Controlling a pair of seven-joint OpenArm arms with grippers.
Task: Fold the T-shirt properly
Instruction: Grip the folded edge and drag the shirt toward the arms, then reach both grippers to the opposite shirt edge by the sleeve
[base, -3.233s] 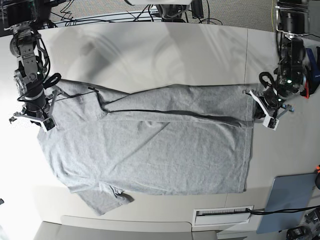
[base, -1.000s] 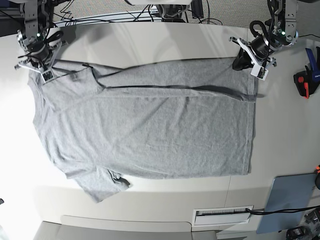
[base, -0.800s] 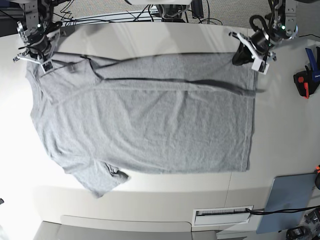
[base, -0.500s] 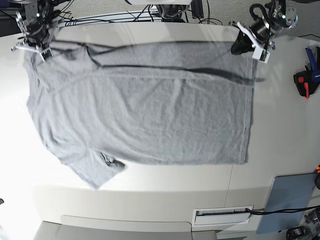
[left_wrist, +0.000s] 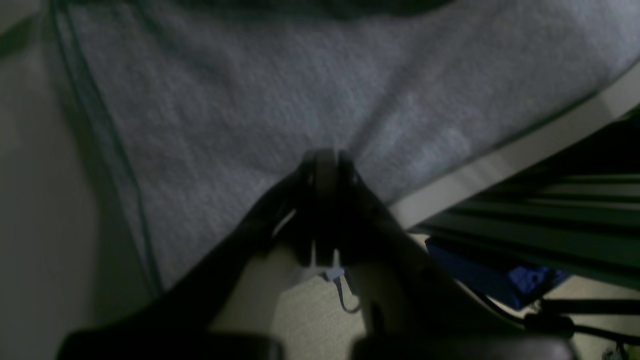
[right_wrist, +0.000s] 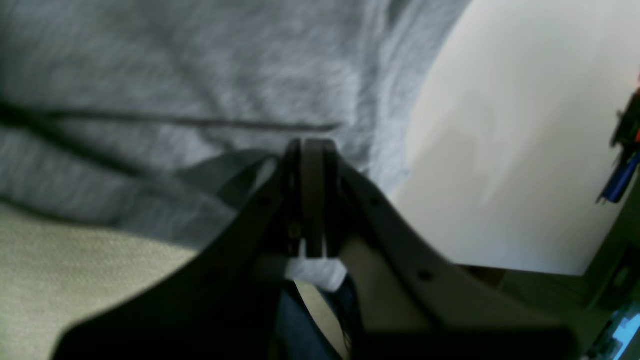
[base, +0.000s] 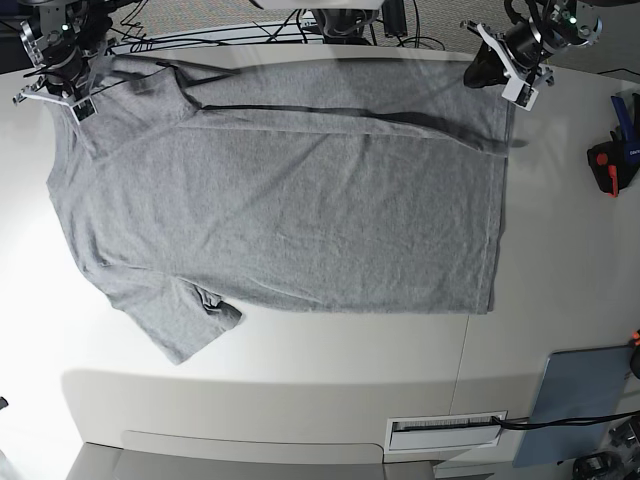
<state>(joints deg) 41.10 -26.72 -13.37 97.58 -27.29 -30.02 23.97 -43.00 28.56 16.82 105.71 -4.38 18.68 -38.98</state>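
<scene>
The grey T-shirt (base: 300, 190) lies spread flat on the white table (base: 300, 370), plain side up, hem to the right and one sleeve (base: 185, 325) pointing to the lower left. My left gripper (base: 505, 78) is at the far right corner, shut on the shirt's hem corner. In the left wrist view its fingertips (left_wrist: 322, 160) pinch the grey cloth (left_wrist: 250, 100). My right gripper (base: 62, 95) is at the far left corner, shut on the shoulder edge. The right wrist view shows that gripper (right_wrist: 307, 150) clamped on bunched fabric (right_wrist: 175, 75).
A red-and-black tool (base: 605, 165) and a blue clamp (base: 628, 115) lie at the right edge. A blue-grey pad (base: 580, 400) sits at the front right, beside a white labelled slot (base: 445, 430). Cables (base: 250, 30) run behind the table's far edge.
Both grippers have moved toward the table's far edge, pulling the shirt's top edge with them. The whole shirt has slid away from the front edge and lies flatter.
</scene>
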